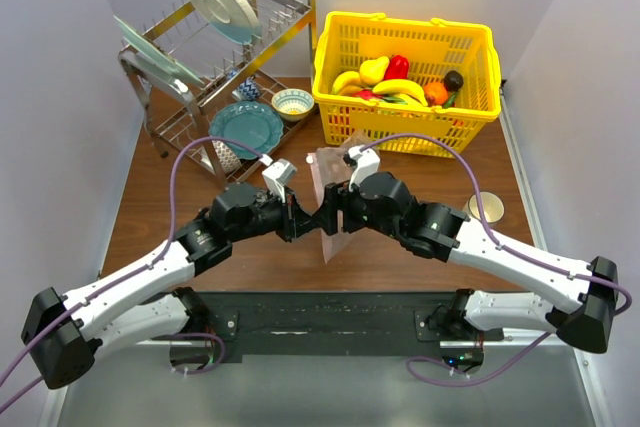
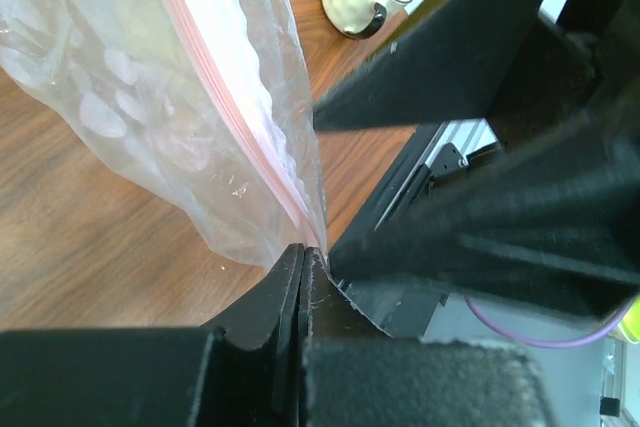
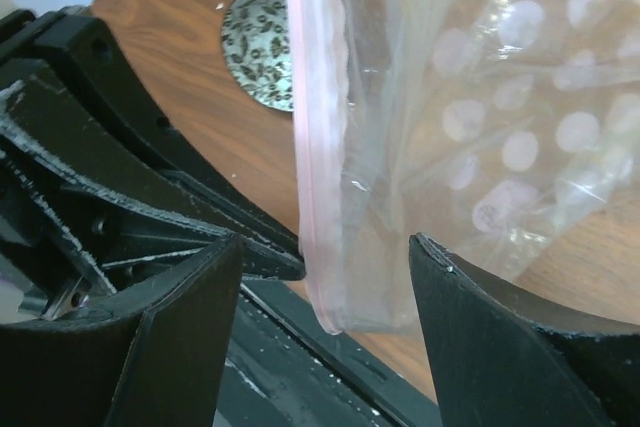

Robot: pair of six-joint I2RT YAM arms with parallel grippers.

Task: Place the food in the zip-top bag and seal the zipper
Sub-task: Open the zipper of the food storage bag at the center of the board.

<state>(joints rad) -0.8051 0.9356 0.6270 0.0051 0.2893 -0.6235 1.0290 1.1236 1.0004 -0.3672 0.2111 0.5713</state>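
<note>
On the wooden table [image 1: 150,197], the food [image 1: 400,87] lay in the yellow basket [image 1: 405,132]. None showed inside the bag [image 1: 327,172], which hung upright mid-table between the arms. The left gripper [image 2: 303,252] was clamped on the bag at its zipper [image 2: 230,107] corner. The right gripper [image 3: 325,247] stood apart astride that edge. Filling and sealing seemingly remained.

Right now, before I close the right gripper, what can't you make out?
Contents of the zip-top bag: in the top view the left gripper and right gripper cover its middle; the wrist views cut it off.
Whether the zipper is pressed shut: it runs off the top of both wrist views.
How much strip the left gripper pinches: its shut fingers hide it, left wrist view.
</note>
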